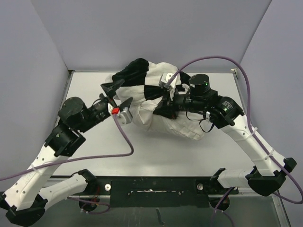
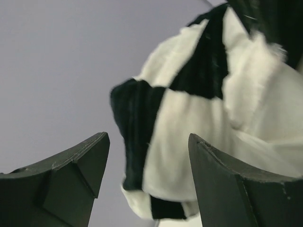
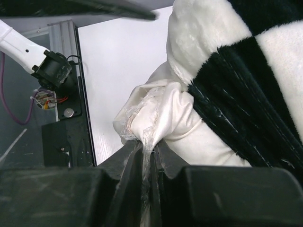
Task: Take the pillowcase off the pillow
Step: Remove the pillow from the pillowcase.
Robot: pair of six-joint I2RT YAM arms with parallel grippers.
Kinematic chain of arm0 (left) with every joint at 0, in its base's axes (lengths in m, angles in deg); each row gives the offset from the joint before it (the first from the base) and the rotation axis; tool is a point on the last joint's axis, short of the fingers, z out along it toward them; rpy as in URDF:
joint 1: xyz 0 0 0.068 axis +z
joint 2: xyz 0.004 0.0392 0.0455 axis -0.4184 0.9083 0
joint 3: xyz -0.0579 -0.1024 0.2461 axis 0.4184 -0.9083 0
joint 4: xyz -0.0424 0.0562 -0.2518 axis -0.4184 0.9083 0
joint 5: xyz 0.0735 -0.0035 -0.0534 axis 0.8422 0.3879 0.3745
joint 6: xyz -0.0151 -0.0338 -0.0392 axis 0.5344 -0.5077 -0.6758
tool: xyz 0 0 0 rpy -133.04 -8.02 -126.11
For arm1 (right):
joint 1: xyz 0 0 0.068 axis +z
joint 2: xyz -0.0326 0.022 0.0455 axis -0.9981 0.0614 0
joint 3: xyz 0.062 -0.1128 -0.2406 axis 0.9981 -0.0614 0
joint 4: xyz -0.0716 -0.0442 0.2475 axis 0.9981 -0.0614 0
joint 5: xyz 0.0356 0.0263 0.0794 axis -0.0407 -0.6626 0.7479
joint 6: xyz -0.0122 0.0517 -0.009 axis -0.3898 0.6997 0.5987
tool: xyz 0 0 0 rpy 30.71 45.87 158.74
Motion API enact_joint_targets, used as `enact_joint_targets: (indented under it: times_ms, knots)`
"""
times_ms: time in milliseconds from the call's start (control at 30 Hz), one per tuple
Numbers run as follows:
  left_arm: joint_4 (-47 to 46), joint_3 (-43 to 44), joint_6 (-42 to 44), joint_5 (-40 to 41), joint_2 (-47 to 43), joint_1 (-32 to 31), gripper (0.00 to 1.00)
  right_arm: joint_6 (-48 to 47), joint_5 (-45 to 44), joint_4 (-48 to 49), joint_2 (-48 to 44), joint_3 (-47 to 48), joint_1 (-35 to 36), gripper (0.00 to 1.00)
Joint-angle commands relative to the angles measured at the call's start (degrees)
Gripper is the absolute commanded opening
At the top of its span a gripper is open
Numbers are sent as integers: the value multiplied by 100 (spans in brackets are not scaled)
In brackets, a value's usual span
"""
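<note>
white wrinkled plump pillow (image 3: 158,111) is anchored, pinched tight in right claw (image 3: 147,152); wide-open, empty left claw (image 2: 147,142) should next grip the black-and-white checkered fabric pillowcase (image 1: 137,75) and pull.

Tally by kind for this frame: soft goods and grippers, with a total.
pillowcase, black-and-white checkered: 1
pillow, plain white: 1
grippers: 2 (left gripper open, right gripper shut on pillow fabric)
Total: 4
</note>
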Motion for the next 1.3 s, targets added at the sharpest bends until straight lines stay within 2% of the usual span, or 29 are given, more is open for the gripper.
enact_joint_targets:
  times_ms: [0, 133, 367, 733, 1100, 1267]
  knots:
    - [1518, -179, -311, -317, -760, -129, 67, 145, 283, 1032, -365, 413, -7, 0]
    - [1734, -305, -49, 65, -621, -132, 67, 322, 388, 1193, -299, 388, -7, 0]
    - [1592, -433, 264, 114, -334, -139, 68, 405, 333, 1282, -347, 327, -8, 0]
    - [-378, -989, 708, 508, -239, -136, 67, 357, 357, 1193, -419, 212, -7, 0]
    - [79, -662, 603, 411, -123, -114, 68, 358, 438, 1202, -428, 119, -8, 0]
    - [-847, -794, 640, 821, 48, -107, 67, 390, 505, 1188, -441, 92, -4, 0]
